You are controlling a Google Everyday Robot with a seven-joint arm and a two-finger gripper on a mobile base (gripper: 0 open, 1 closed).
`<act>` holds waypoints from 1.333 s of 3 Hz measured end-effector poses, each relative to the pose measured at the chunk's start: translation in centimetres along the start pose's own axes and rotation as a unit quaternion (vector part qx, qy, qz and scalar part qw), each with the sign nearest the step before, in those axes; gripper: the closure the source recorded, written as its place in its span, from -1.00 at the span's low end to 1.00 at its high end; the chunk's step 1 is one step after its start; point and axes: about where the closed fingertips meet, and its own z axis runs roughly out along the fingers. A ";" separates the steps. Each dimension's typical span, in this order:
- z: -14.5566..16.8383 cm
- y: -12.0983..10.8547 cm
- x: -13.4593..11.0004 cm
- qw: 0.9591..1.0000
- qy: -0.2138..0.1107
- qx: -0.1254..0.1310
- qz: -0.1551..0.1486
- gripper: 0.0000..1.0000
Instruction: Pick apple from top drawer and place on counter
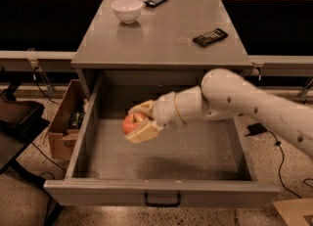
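Apple (131, 123) clamped in end effector (138, 121) above top drawer (195, 157).

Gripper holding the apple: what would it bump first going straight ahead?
Probably the left wall of the top drawer. The gripper, shut on the apple, points left above the drawer floor; its height is unclear, so it might pass over.

Cream gripper (137, 121) above the speckled grey top drawer (190, 157) floor grips a red-yellow apple (129, 123); the counter (166, 36) is plain grey.
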 end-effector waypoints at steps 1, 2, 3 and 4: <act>-5.0 -4.1 -8.5 1.000 -0.013 0.007 0.010 1.00; -8.1 -9.3 -13.3 0.999 -0.022 0.042 0.020 1.00; -9.5 -14.9 -15.8 0.996 -0.019 0.078 0.032 1.00; -9.1 -21.5 -17.6 0.992 -0.024 0.124 0.027 1.00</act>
